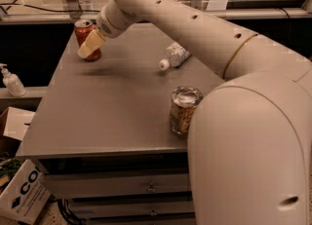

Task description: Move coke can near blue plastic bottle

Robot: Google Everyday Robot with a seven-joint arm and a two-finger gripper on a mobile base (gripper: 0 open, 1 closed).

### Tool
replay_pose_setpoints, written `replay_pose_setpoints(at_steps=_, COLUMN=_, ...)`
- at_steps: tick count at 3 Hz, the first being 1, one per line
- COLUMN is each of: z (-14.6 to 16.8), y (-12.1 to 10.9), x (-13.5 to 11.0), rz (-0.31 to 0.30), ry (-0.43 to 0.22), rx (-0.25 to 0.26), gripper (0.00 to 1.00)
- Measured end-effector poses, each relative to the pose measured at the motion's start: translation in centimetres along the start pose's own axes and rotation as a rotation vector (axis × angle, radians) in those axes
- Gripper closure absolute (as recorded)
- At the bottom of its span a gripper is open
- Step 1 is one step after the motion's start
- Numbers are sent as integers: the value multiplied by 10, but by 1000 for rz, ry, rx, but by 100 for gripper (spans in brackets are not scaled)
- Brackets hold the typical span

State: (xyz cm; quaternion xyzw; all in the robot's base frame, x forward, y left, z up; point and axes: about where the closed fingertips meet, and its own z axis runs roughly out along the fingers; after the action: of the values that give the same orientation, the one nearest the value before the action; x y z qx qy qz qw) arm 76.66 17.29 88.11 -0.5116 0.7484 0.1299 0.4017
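At the far corner of the worktop (112, 117), the tool (91, 45) is hovering at the coke can (81, 33). It is not gripping yet, and grasping likely comes next.

Coke can (83, 31) stood upright at the far left corner of the bench (107, 112). End effector (90, 45) sat just before the can, at its right. Blue plastic bottle (174, 56) lay on its side further right. Jar (183, 111) stood nearer the front, well apart from both.

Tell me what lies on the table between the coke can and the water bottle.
Nothing: the camera view shows bare table from can to bottle. The gripper hangs at the can, with the arm above.
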Motion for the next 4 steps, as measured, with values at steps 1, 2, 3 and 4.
replay_pose_setpoints(at_steps=1, z=16, y=4, x=-8, rz=-5, ry=4, rx=-25, gripper=0)
replay_pose_setpoints(at_steps=2, z=23, y=6, x=-17, rz=-14, ry=-9, rx=-34, gripper=17)
replay_pose_setpoints(at_steps=3, z=24, y=6, x=-19, rz=-10, ry=-19, rx=-33, gripper=41)
replay_pose_setpoints(at_steps=4, z=24, y=6, x=-17, rz=-1, ry=-22, rx=-32, gripper=64)
